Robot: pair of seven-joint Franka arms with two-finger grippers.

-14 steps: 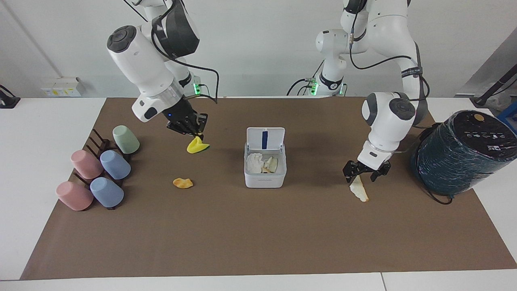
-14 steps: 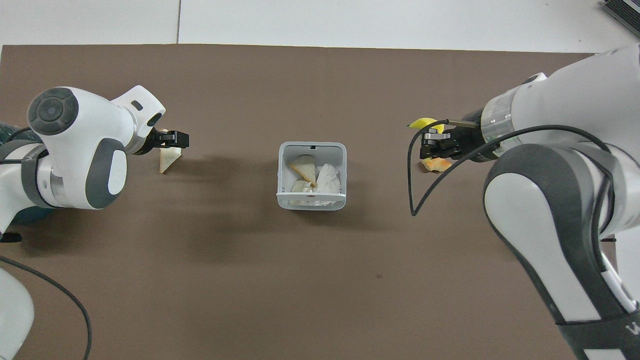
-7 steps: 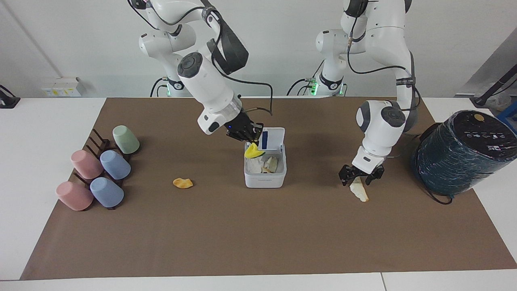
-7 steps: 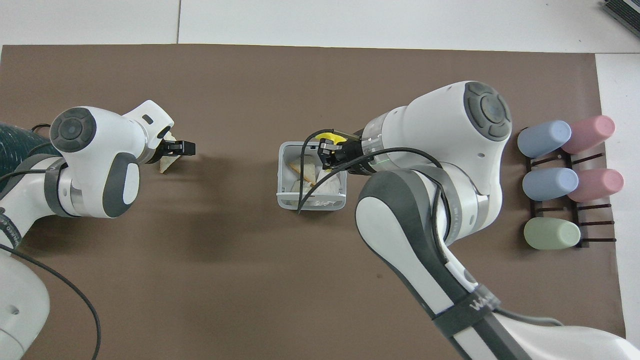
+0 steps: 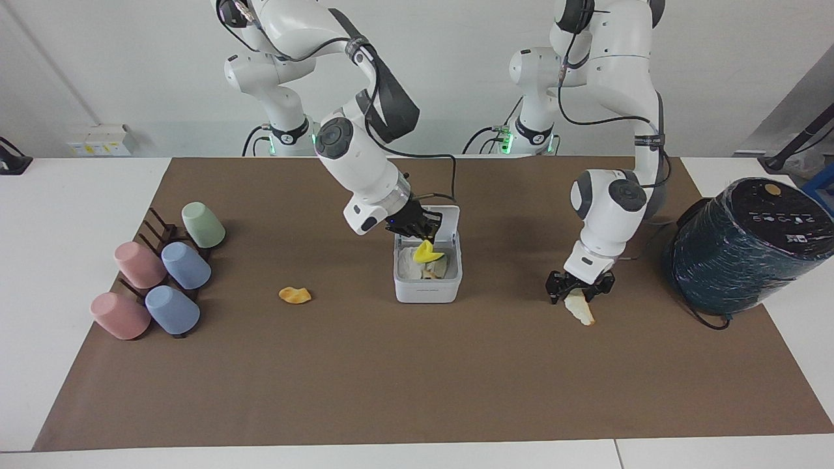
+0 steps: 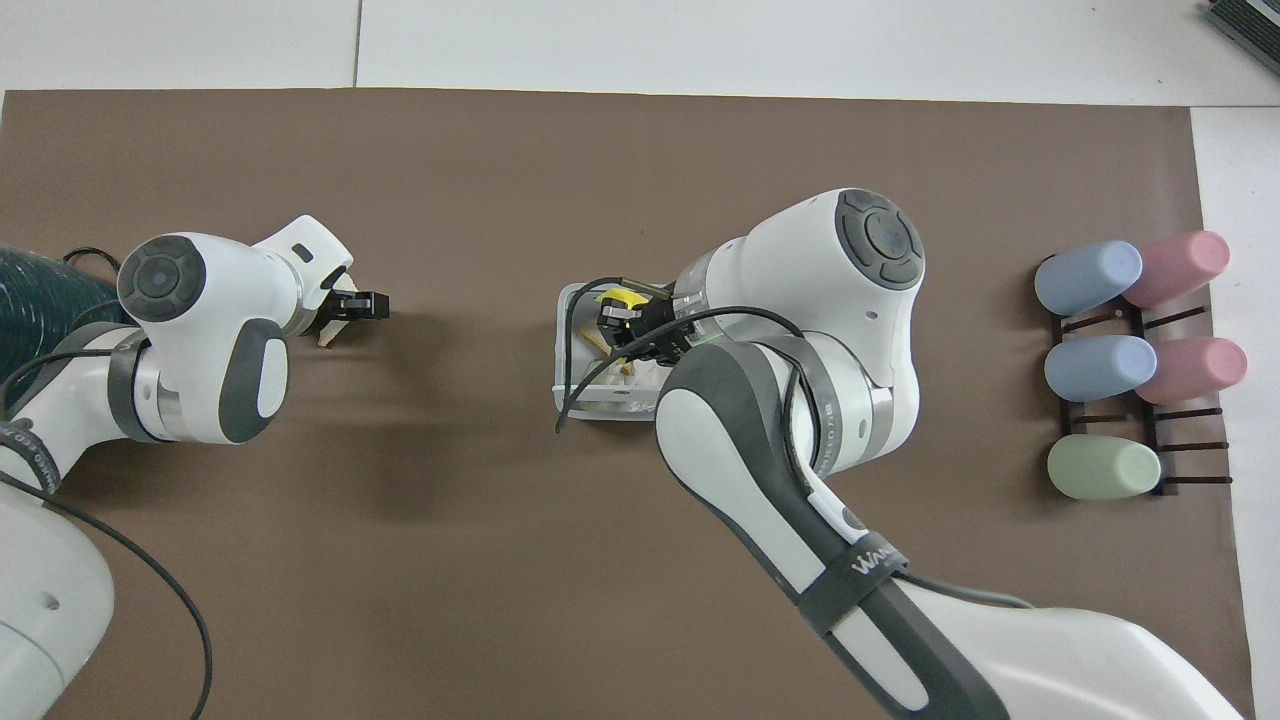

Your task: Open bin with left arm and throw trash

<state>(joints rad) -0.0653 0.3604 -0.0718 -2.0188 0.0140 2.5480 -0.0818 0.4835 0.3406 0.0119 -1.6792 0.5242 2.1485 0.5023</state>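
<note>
White plastic, the bin (image 5: 427,284) sits at mid-mat on the brown mat (image 5: 417,384), lid (image 5: 449,220) swung up on the side nearer the robots, mouth open upward. Crumpled white and cream scraps lie inside.

The yellow scrap (image 5: 427,254) hangs over the bin's opening, pinched in the shut right gripper (image 5: 420,236); the right arm slopes down to it from its base. The orange scrap (image 5: 294,295) lies flat on the mat toward the right arm's end, well apart from the bin.

The cream wedge (image 5: 580,311) lies toward the left arm's end, its long axis slanting away from the robots. The left gripper (image 5: 576,288) points steeply down at the wedge's nearer tip; whether its fingers have closed on it cannot be told, possibly only touching.

Open mat surrounds the bin. A dark teal cylinder (image 5: 743,247) stands at the mat's edge beside the left arm; pastel cups (image 5: 163,273) on a rack (image 5: 156,225) occupy the right arm's end.
</note>
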